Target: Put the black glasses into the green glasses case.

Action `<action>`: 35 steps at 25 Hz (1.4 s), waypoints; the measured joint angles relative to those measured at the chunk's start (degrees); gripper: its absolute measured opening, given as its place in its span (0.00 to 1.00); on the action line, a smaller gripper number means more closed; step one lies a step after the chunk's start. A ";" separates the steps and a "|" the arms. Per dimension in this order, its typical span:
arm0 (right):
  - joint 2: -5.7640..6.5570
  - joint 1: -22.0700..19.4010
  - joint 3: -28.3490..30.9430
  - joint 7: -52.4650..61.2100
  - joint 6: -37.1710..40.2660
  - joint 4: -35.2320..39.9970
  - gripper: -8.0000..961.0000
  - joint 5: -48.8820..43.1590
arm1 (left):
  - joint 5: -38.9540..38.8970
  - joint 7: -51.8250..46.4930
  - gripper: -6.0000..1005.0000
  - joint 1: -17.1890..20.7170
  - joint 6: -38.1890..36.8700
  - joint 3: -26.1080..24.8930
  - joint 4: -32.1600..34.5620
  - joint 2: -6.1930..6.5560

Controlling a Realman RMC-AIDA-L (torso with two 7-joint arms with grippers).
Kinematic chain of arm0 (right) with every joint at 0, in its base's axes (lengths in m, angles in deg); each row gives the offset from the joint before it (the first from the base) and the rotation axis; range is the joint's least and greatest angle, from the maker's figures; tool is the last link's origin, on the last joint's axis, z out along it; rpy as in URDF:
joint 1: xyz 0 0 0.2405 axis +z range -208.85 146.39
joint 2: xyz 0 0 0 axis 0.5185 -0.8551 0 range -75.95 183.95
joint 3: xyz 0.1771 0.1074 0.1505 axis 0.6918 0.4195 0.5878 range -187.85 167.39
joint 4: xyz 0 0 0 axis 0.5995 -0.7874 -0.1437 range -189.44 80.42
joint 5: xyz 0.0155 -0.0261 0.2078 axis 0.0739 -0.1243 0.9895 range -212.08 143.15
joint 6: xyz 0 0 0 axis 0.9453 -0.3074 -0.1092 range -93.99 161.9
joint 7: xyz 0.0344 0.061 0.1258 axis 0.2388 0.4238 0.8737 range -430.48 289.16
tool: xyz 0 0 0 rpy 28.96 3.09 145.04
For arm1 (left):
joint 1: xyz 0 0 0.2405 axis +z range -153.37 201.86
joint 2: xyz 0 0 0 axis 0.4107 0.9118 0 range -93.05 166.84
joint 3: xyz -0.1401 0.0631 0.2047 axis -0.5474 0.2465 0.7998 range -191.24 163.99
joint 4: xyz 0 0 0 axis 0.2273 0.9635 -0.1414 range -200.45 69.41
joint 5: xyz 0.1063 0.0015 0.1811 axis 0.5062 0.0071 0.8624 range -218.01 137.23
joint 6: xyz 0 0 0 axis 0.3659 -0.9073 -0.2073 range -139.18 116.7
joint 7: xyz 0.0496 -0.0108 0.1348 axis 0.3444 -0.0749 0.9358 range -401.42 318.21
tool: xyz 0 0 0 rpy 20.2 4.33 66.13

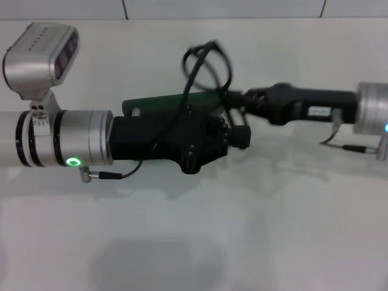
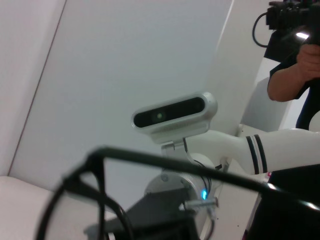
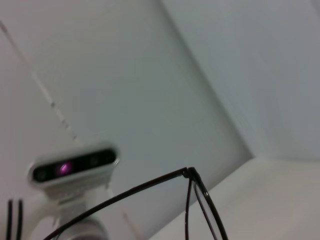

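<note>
The black glasses (image 1: pixel 206 60) hang in the air over the middle of the white table, their thin frame looping upward. My right gripper (image 1: pixel 239 96) reaches in from the right and is shut on their lower end. My left gripper (image 1: pixel 239 136) comes in from the left, just below and in front of them. The green glasses case (image 1: pixel 151 103) lies on the table behind my left gripper, mostly hidden by it. The glasses' frame (image 2: pixel 150 159) crosses the left wrist view close up. A temple arm and rim (image 3: pixel 150 186) show in the right wrist view.
The white table (image 1: pixel 242 230) spreads out in front of both arms, and a tiled wall stands behind it. In the left wrist view my right arm (image 2: pixel 250 145) with its wrist camera faces me, and a person (image 2: pixel 295 60) holding a camera stands behind it.
</note>
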 joint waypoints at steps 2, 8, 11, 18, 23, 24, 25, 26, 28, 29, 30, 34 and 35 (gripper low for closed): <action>0.17 -1.14 1.78 -0.21 -0.07 1.20 0.04 -0.10 | 0.00 0.00 0.00 0.21 -0.16 -0.09 0.00 0.00; 1.42 -5.07 9.70 -5.82 -0.68 3.46 0.05 -0.21 | 0.06 0.00 0.00 1.29 -0.19 0.00 -0.01 0.02; 1.74 -7.48 15.77 -11.58 -1.03 3.49 0.05 -0.19 | 0.33 0.00 0.00 1.82 -0.22 0.18 -0.01 0.09; 0.93 -9.60 19.56 -28.10 -3.15 3.58 0.05 -1.69 | 1.23 -0.69 0.01 2.15 -0.31 1.69 -0.01 0.09; -0.63 -8.23 14.11 -41.99 -3.97 2.82 0.06 -2.39 | 1.40 -0.70 0.01 2.13 0.27 1.72 -0.01 0.06; -0.63 -8.23 14.11 -41.99 -3.97 2.82 0.06 -2.39 | 1.40 -0.70 0.01 2.06 0.33 1.73 -0.01 0.04; -0.64 -8.13 9.43 -45.71 -4.59 2.01 0.06 1.43 | 1.40 -0.70 0.01 1.98 0.39 1.73 -0.01 0.01; -0.65 -8.06 6.75 -47.44 -4.95 1.68 0.06 3.76 | 1.40 -0.70 0.01 1.94 0.47 1.71 -0.01 0.00; -0.65 -8.01 2.59 -49.90 -5.39 1.43 0.06 6.92 | 1.40 -0.70 0.01 1.93 0.76 1.58 -0.01 0.01; -0.66 -8.01 1.26 -50.55 -5.46 1.42 0.06 7.65 | 1.40 -0.70 0.01 1.94 0.86 1.52 -0.01 0.04; -0.69 -8.00 -1.43 -51.64 -5.52 1.57 0.06 8.84 | 1.40 -0.71 0.01 1.94 0.96 1.49 -0.01 0.10; -0.76 -7.74 -2.36 -51.82 -4.50 1.65 0.07 9.06 | 1.40 -0.81 0.01 1.89 1.09 1.47 0.00 0.23; -0.77 -7.68 -2.37 -51.74 -3.98 1.61 0.07 9.07 | 1.40 -0.81 0.01 1.86 1.13 1.46 -0.01 0.24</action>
